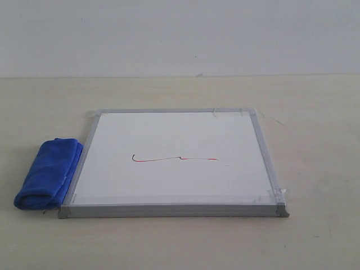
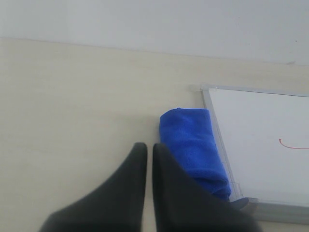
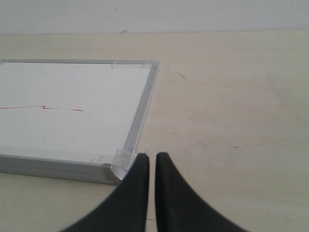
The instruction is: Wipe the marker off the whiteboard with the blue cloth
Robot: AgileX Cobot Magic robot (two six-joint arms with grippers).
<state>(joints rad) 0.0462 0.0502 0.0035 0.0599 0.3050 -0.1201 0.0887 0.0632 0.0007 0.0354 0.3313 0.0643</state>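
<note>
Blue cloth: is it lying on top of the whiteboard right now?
No, the blue cloth lies on the table beside the whiteboard's left frame, off its white surface.

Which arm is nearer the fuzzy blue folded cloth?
Left. The left fingers hover well back from the fuzzy blue folded cloth; the right fingers are well back from the silver-framed whiteboard, toward its opposite side.

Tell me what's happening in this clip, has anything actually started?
Nothing is being handled yet. The bright blue fuzzy folded cloth lies on the pale table, against the left edge of the square white silver-framed whiteboard. The thin red marker line across the board's middle is unwiped. The left fingers are shut and empty, well back from the cloth. The right fingers are also shut and empty, well back from the board.
</note>
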